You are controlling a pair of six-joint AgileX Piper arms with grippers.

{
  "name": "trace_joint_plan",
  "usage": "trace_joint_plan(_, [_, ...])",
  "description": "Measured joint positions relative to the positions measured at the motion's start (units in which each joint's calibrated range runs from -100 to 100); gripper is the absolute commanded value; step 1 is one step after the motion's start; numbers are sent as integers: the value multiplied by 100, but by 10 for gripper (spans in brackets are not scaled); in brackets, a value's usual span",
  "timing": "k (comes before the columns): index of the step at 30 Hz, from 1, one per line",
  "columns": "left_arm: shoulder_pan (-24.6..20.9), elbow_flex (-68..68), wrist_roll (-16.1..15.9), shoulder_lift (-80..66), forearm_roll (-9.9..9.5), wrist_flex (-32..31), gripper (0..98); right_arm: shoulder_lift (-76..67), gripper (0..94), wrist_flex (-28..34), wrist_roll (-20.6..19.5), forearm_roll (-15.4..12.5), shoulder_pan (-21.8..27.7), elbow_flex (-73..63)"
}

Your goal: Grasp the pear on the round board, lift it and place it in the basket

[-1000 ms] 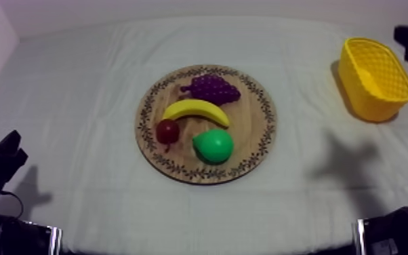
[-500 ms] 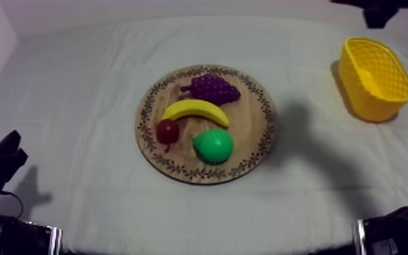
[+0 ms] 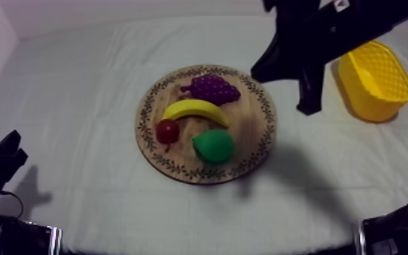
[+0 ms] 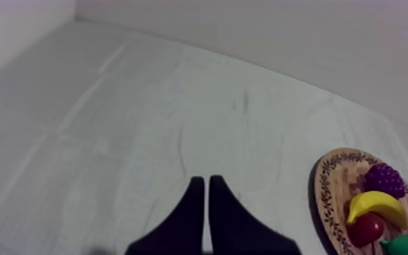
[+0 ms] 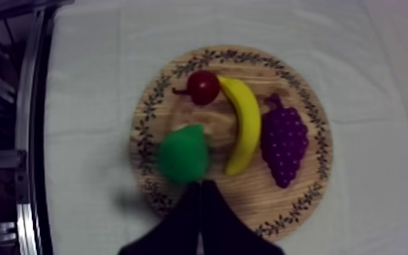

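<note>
The pear (image 3: 213,146) lies on the board (image 3: 254,132), on the side nearer the top camera, just beside the banana (image 3: 194,110) and close to the small red fruit (image 3: 167,130). The grapes (image 3: 212,88) lie beyond the banana. The right gripper (image 5: 200,186) hangs over the board's rim beside the pear, fingers pressed together in a wedge, holding nothing. From above, its tip seems to sit between board and basket (image 3: 376,81), though the dark arm makes that hard to judge. The left gripper (image 4: 203,182) rests low at the left, fingers likewise together and empty.

Banana (image 3: 195,110), grapes (image 3: 212,89), small red fruit (image 3: 167,130) close together.
</note>
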Motion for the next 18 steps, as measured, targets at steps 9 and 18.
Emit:
trace_joint_plan(9, [0,0,0,0,0,0,1,621,590,-245,86,289,-241,226])
trace_joint_plan(18, [0,0,-3,0,0,0,1,1518,726,-369,-49,454,-411,-46])
